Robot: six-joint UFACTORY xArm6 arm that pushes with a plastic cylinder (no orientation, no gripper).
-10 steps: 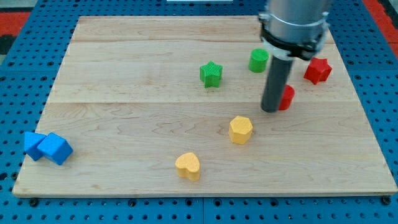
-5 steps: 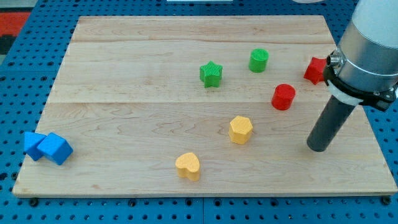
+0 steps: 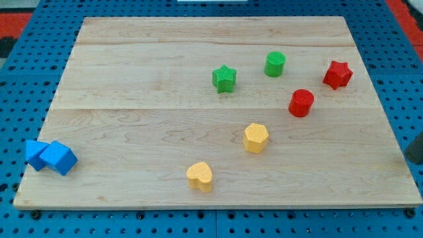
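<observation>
A: Right edge of the view: a dark sliver of rod, our tip at its lower end, off the wooden board and well apart from every block. The rod has no fingers to spread or press.

B: Nearest to it?

A: The red cylinder and the red star, then the yellow hexagon. The green cylinder and the green star lie toward the top, and the yellow heart toward the bottom.

B: Hazards, as we judge them?

A: The blue triangle and the blue cube, touching at the board's left edge, could slip onto the blue pegboard if nudged. A push off-centre on a rounded cylinder could glance away.

B: Surfaces?

A: Pale planks with fine grain and matte blocks that look like plastic.
</observation>
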